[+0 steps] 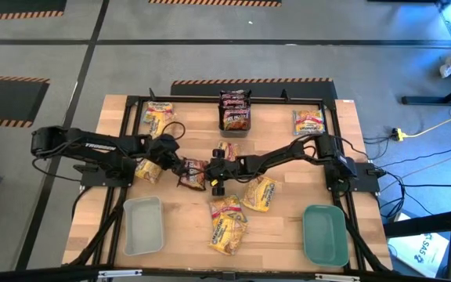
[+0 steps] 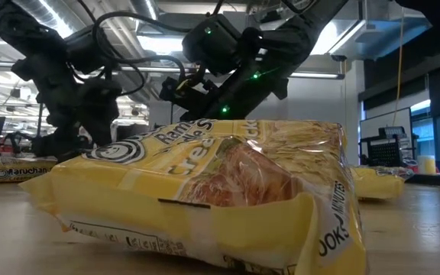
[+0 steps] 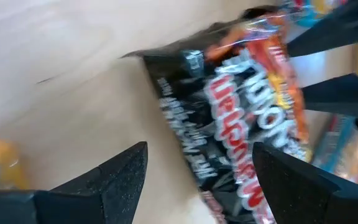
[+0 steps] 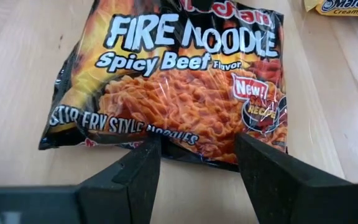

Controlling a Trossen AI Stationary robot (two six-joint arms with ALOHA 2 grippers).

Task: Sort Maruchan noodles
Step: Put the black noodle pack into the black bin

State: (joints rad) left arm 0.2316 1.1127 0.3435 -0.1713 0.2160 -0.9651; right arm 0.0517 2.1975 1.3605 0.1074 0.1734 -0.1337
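Observation:
A dark fire-noodle packet [image 1: 193, 174] lies flat on the table's middle, between my two grippers. My left gripper [image 1: 176, 165] comes at it from the left and is open; in the left wrist view [image 3: 197, 180] one end of the packet [image 3: 229, 124] reaches between its fingers. My right gripper [image 1: 211, 177] comes from the right, also open; its fingers [image 4: 135, 168] stand either side of the packet's near edge [image 4: 191, 150]. Whether either gripper touches the packet does not show. Yellow packets [image 1: 227, 223], [image 1: 258, 193], [image 1: 149, 168] lie around it.
A pale grey tray [image 1: 142, 225] sits near-left and a teal tray [image 1: 325, 233] near-right. Dark packets stand in a small bin [image 1: 235, 112] at the far middle. A yellow packet [image 1: 157, 115] lies far-left, a pinkish one [image 1: 308, 121] far-right. A yellow packet [image 2: 205, 191] fills the low view.

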